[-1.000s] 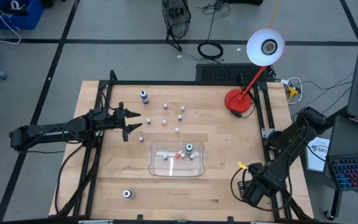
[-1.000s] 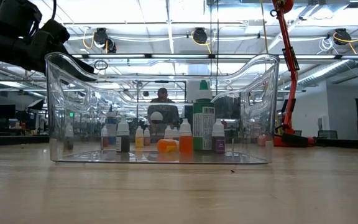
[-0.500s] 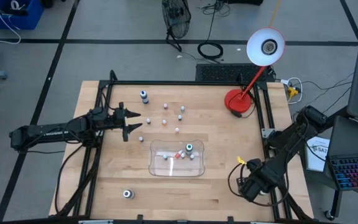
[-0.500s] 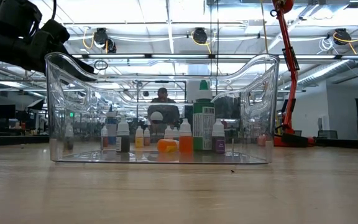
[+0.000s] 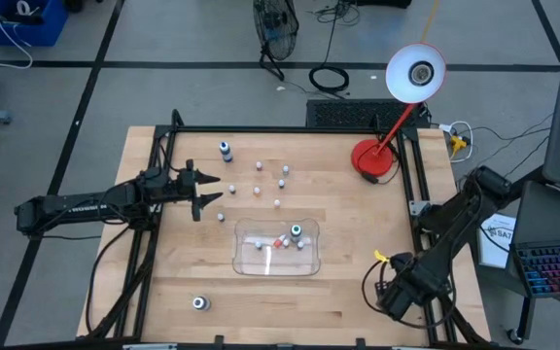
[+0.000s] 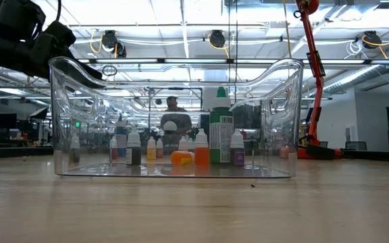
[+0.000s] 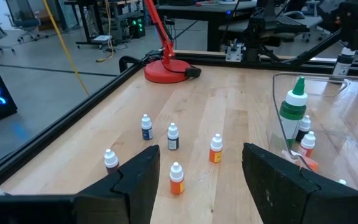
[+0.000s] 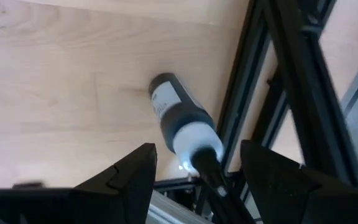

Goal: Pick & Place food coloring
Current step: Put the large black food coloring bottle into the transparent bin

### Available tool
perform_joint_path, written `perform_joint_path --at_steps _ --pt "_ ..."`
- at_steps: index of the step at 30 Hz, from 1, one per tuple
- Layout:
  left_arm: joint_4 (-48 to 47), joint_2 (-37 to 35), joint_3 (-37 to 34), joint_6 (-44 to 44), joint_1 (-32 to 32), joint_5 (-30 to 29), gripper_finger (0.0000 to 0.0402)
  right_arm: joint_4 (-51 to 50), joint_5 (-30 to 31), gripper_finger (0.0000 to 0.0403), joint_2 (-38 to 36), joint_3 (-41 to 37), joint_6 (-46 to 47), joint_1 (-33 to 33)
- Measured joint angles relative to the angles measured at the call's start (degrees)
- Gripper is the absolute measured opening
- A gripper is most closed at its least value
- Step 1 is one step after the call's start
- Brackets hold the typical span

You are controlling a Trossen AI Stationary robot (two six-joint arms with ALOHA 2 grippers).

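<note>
Several tiny food coloring bottles (image 5: 259, 180) stand loose on the table's far middle; they also show in the left wrist view (image 7: 173, 136). A clear tray (image 5: 251, 255) holds several more, among them a green-topped one (image 5: 297, 230). Larger dark bottles stand at the far left (image 5: 226, 150) and near the front edge (image 5: 199, 303). My left gripper (image 5: 214, 191) is open and empty, left of the loose bottles. My right gripper (image 8: 196, 146) is open at the table's front right (image 5: 389, 292), its fingers on either side of a dark white-capped bottle (image 8: 176, 118) standing upright, not touching it.
A red desk lamp (image 5: 375, 158) stands at the far right corner. Black frame rails run along the table's left (image 5: 154, 194) and right (image 5: 418, 194) edges; the standing bottle is close to a rail (image 8: 253, 93). A person shows far behind the tray in the low view (image 6: 173, 104).
My right arm's wrist has shifted a little toward the table's left and come back to about where it was. My left arm has kept still.
</note>
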Motion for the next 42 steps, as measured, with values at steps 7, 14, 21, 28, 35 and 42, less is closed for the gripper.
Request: perform_joint_path --at_steps 7,14,21,28,35,42 --pt "-0.02 -0.02 0.0 -0.02 0.0 0.0 0.0228 8.29 1.21 0.0219 0.13 -5.28 -0.14 0.82" --pt "-0.01 -0.01 -0.02 -0.02 0.0 0.01 0.0228 10.05 1.81 0.0219 0.13 -8.26 -0.25 0.99" --pt "0.0 -0.02 -0.02 -0.02 -0.02 0.0 0.0228 12.27 1.7 0.0219 0.11 -8.79 -0.08 0.99" --pt "0.0 -0.02 -0.02 0.0 0.0 0.0 0.0228 13.37 1.35 0.0205 0.11 -8.79 0.07 0.99" --pt "0.0 0.0 -0.02 -0.01 0.0 0.0 0.0228 15.42 -0.09 0.0159 0.09 -8.79 -0.32 1.34" --pt "0.0 -0.01 -0.02 -0.01 -0.01 0.0 0.0228 15.72 -0.07 0.016 0.09 -8.79 -0.3 1.36"
